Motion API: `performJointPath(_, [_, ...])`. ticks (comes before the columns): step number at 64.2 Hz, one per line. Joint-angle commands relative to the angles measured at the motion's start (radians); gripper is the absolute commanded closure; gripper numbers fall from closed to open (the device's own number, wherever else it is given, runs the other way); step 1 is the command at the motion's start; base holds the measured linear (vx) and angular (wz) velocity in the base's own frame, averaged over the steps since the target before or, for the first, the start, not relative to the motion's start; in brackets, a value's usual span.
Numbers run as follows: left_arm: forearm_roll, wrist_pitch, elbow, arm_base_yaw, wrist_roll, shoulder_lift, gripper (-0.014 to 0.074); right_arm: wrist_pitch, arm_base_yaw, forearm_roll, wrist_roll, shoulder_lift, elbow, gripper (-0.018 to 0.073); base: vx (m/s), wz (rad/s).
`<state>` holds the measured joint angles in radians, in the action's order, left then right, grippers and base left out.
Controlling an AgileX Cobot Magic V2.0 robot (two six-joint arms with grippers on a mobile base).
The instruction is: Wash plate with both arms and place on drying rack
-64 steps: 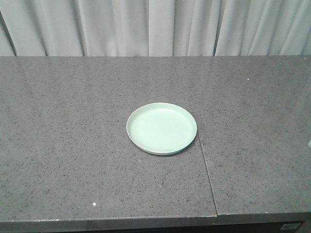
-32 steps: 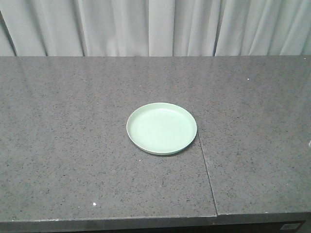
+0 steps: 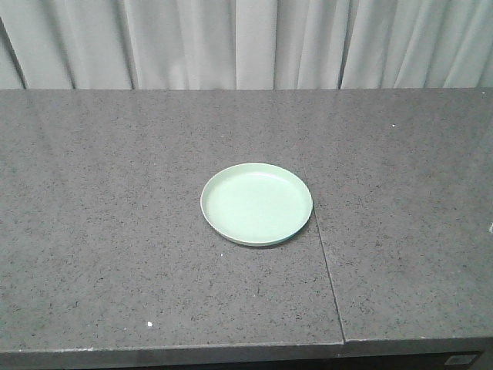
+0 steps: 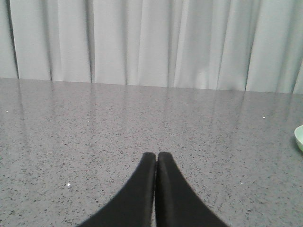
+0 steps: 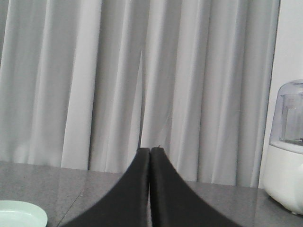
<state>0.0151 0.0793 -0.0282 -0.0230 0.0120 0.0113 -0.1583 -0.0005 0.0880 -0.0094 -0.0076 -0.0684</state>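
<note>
Front view: the plate (image 3: 256, 203) lay flat and upright on the dark speckled stone countertop (image 3: 115, 231), roughly mid-depth and slightly right of centre. It was pale mint green with a low raised rim, and nothing lay in it. Its right rim met a thin dark seam (image 3: 329, 277) in the stone that ran from there to the front edge of the counter. Nothing was touching the plate, and no arm showed in this view. A pale grey pleated curtain (image 3: 231, 42) hung behind the full width of the counter. Two small white specks (image 3: 148, 324) were noted on the stone, one near the front left and one at the far right. Left wrist view: the left gripper (image 4: 156, 156) hung above bare countertop with its two black fingers pressed together along their length, tips meeting and nothing between them. Only a sliver of the plate (image 4: 299, 138) showed at the right edge of that view, well apart from the fingertips. Right wrist view: the right gripper (image 5: 150, 151) likewise had its fingers closed tip to tip on nothing, aimed at the curtain and raised off the counter. The plate (image 5: 21, 213) sat at the lower left corner of that view, apart from the fingers. A white appliance (image 5: 286, 161) with a translucent upper vessel stood on the counter at the right edge.
</note>
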Motion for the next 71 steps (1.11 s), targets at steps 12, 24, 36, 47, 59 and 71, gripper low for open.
performJointPath(12, [0.002, -0.074, 0.029, -0.001, 0.005, 0.014, 0.0603, 0.236, -0.004, 0.005, 0.002, 0.182, -0.309, 0.0566, 0.0, 0.0])
performJointPath(24, [0.002, -0.074, 0.029, -0.001, 0.005, 0.014, 0.0603, 0.416, -0.004, 0.005, 0.002, 0.344, -0.491, 0.0566, 0.0, 0.0])
performJointPath(36, [0.002, -0.074, 0.029, -0.001, 0.005, 0.014, 0.0603, 0.547, -0.004, -0.021, 0.002, 0.511, -0.588, 0.0566, 0.0, 0.0])
performJointPath(47, [0.002, -0.074, 0.029, -0.001, 0.005, 0.014, 0.0603, 0.599, -0.004, -0.048, 0.002, 0.625, -0.588, 0.0566, 0.0, 0.0])
performJointPath(59, [0.002, -0.074, 0.029, -0.001, 0.005, 0.014, 0.0603, 0.617, -0.004, -0.051, 0.002, 0.705, -0.585, 0.0566, 0.0, 0.0])
performJointPath(71, [0.002, -0.074, 0.029, -0.001, 0.005, 0.014, 0.0603, 0.631, -0.004, -0.075, -0.002, 0.757, -0.594, 0.0546, 0.0, 0.0])
